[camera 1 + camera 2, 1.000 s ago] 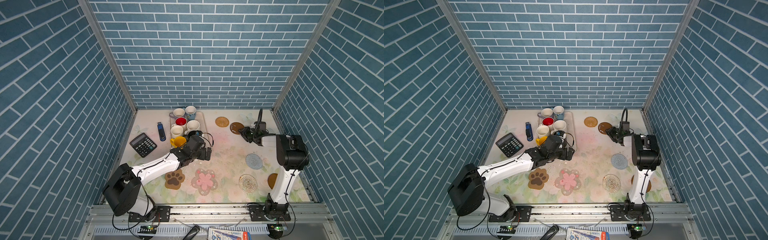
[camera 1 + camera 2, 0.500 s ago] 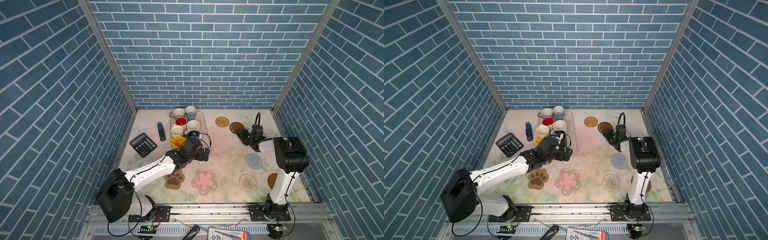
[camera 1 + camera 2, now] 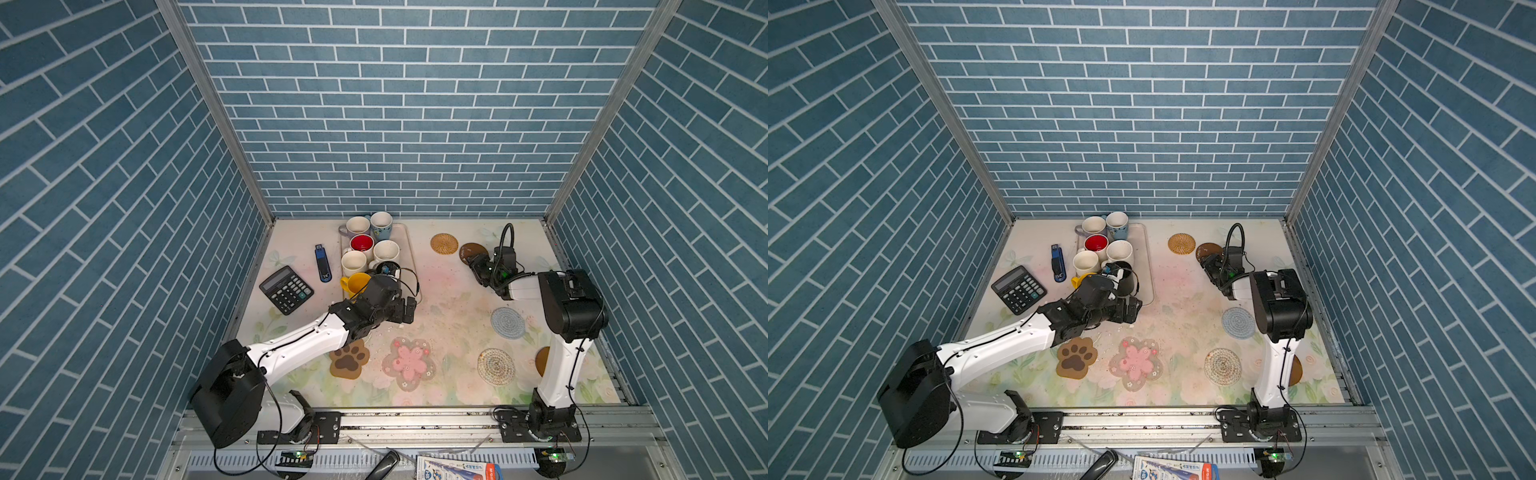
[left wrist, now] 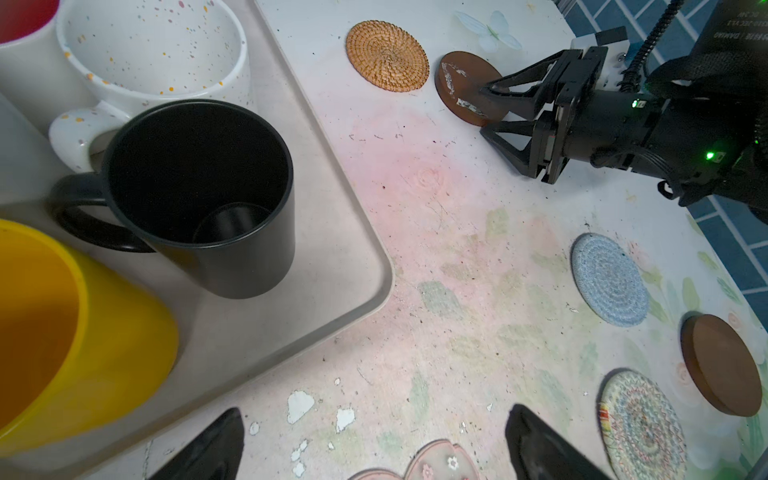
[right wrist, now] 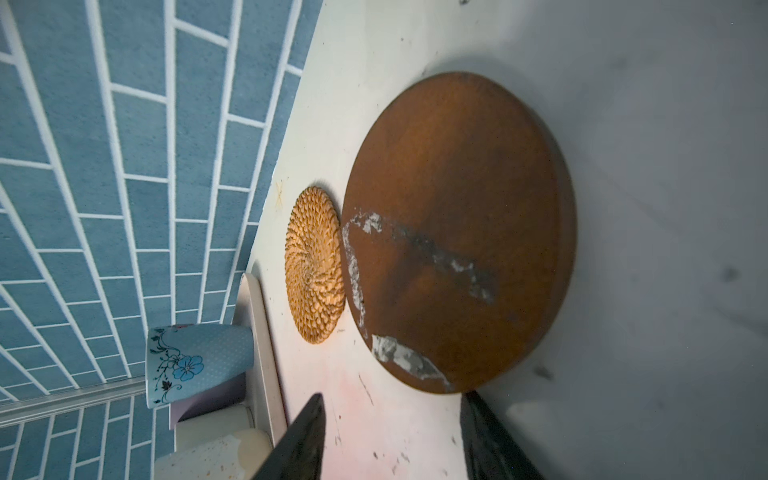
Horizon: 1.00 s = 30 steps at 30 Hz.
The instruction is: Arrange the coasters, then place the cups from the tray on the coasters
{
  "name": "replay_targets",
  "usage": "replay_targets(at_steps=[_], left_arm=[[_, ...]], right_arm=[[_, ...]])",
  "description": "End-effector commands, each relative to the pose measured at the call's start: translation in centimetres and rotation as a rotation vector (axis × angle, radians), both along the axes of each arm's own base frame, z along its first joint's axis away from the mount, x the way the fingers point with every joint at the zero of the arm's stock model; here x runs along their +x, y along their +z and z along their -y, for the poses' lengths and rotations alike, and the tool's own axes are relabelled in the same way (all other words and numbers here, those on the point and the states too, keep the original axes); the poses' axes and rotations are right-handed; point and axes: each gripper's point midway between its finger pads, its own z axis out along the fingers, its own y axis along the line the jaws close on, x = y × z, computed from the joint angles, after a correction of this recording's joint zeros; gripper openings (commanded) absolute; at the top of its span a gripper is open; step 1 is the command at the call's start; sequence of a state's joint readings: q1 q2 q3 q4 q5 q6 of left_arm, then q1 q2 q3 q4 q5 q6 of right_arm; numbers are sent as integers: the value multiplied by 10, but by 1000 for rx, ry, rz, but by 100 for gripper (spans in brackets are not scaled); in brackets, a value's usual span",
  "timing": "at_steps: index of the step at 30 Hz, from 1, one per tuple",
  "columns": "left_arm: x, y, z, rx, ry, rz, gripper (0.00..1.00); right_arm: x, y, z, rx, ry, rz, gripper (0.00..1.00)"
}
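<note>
Coaster step: we log the right gripper (image 4: 485, 111) half-open, empty, at the brown disc (image 4: 461, 79) by the table's (image 4: 436, 208) far edge; left gripper (image 4: 374, 415) wide, empty — next, we judge, a gentle nudge.

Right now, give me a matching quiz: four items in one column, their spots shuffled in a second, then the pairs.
1 black mug
2 tan woven coaster
3 paw coaster
4 calculator

A beside the pink flower coaster
B on the tray, near its corner
C left of the blue stapler
D next to the scuffed brown disc

Pairs: 1-B, 2-D, 3-A, 4-C
</note>
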<state>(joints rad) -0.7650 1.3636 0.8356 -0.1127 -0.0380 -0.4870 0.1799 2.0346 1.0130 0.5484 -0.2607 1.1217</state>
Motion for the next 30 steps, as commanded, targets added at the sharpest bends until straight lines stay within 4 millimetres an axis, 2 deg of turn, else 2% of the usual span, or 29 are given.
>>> replay_targets(at_steps=[1,11,17,21,24,27,30], left_arm=[[6,-7,0,4,11,-16,99],[24,-19,8,14,16,-36,99],[31,-20,2,65,43,-33,99],[29,-11,-4,93,58,-33,99],[25,-7,-12,115,74,-40,99],[18,0,-16,107,74,-38,99],[11,2,-15,98,66,-47,99]], right_arm=[[-6,-42,15,-21,-55,-155,53],[23,-45,25,-7,-63,-152,52],[35,-29,24,-25,-31,-106,53],[33,5,25,-80,9,-60,53],[23,34,26,-113,38,-30,53],[6,59,28,-164,75,-24,53],[-20,76,33,-214,100,-29,52]])
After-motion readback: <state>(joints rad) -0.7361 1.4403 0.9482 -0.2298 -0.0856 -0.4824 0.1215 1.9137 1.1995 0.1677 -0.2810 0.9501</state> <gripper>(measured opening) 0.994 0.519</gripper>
